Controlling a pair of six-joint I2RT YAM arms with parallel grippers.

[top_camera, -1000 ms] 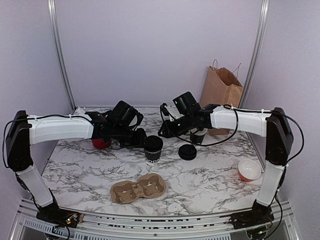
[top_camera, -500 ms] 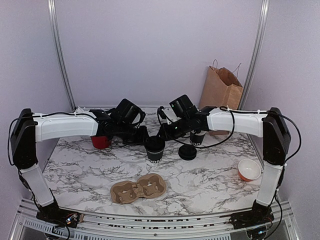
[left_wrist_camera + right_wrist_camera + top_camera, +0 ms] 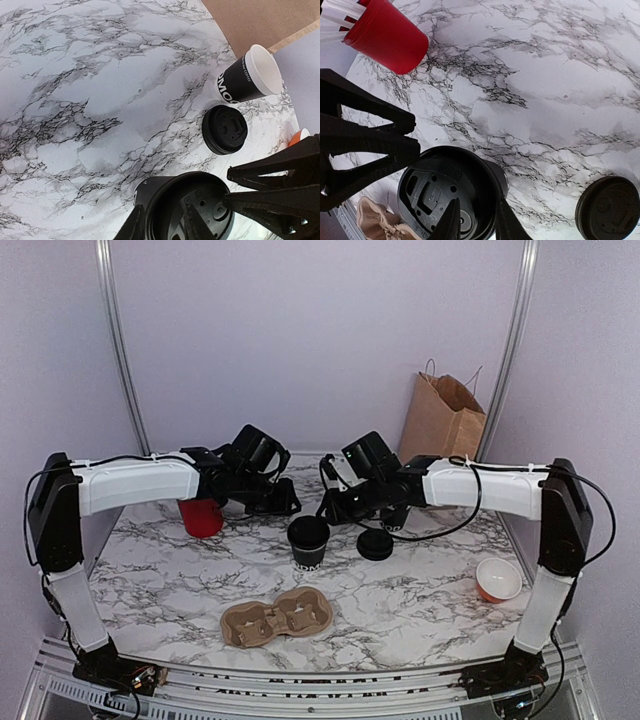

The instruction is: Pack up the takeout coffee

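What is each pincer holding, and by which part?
Cannot be told: the left pincer and right pincer each straddle the rim of the black plastic lid on the black paper cup; contact unclear.

Table (image 3: 160, 580): open marble at the front left corner and between cup carrier (image 3: 277, 620) and orange bowl (image 3: 498, 580). Obstructions: red cup (image 3: 202, 517), back left; lidded coffee cup (image 3: 308, 548), loose lid (image 3: 376, 545), centre; paper bag (image 3: 442, 425), back right corner.

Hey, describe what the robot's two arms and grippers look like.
Both arms have white casings on the long links, left arm and right arm, with black joints. Thin black cables loop alongside. The left gripper and right gripper are black, with tapered, triangular fingers.
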